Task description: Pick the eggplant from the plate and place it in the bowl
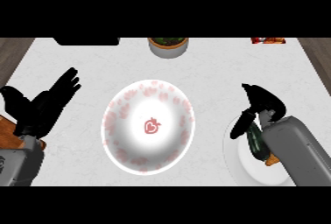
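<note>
Up at the back edge there's a pot (169,46) with something green in it, a black thing (86,41) to its left, and some red-orange stuff (268,40) at the right, all well away from the action. The bowl (148,127), white with pink specks, has nothing in it. The eggplant (256,142) is on the plate (249,165) with the right hand (264,107) curled around it. The left hand (47,104) rests open at the left.

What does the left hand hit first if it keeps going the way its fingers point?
Probably the black thing at the back edge: the left hand points up-right over bare counter, passing left of the bowl; height is unclear.
</note>
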You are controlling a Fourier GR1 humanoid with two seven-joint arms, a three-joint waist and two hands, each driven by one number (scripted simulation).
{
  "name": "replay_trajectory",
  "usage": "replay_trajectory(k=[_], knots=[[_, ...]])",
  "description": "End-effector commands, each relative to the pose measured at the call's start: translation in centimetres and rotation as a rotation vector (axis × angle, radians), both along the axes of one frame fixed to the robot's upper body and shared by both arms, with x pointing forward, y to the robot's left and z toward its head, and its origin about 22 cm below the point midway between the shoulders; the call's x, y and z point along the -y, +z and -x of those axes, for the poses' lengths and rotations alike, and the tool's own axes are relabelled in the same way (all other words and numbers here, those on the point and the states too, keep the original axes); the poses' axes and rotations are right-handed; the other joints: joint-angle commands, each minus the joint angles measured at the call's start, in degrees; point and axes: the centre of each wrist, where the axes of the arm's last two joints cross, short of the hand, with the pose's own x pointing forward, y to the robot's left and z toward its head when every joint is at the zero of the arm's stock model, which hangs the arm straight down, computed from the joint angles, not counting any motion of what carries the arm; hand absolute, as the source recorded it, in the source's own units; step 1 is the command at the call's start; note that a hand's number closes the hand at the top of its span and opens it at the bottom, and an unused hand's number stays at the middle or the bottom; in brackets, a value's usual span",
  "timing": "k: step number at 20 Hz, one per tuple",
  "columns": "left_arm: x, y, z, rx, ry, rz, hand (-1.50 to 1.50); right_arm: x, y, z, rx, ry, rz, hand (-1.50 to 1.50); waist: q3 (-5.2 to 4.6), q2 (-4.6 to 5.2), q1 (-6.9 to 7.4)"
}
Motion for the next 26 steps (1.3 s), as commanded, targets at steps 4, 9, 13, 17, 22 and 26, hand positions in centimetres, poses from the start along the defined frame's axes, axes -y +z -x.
replay_trajectory(k=[4, 9, 13, 17, 22, 26], knots=[[0.7, -1.5, -0.9, -0.019, -0.006, -0.005, 0.00, 0.4, -0.5, -1.2, -0.097, -0.068, 0.042, -1.50, 0.00, 0.13, -0.16], [0.4, -0.3, -0.6, -0.007, -0.008, 0.006, 0.00, 0.9, -5.1, 0.9, -0.170, -0.061, 0.061, -1.50, 0.01, 0.04, -0.23], [0.6, -0.7, -0.3, -0.007, -0.001, 0.005, 0.00, 0.2, -6.2, 0.2, -0.157, -0.077, 0.071, -1.50, 0.02, 0.08, 0.08], [0.1, 0.4, -0.5, 0.007, -0.003, 0.000, 0.00, 2.3, -7.4, 0.1, -0.172, -0.096, 0.072, -1.50, 0.03, 0.06, 0.01], [1.5, -0.5, 0.1, 0.015, 0.016, -0.003, 0.00, 2.2, -8.7, 0.6, -0.174, -0.098, 0.062, -1.50, 0.03, 0.02, 0.04], [1.0, 1.2, 1.1, 0.000, 0.008, -0.011, 0.00, 3.1, -8.8, 0.4, -0.182, -0.109, 0.055, -1.50, 0.03, -0.03, 0.09]])
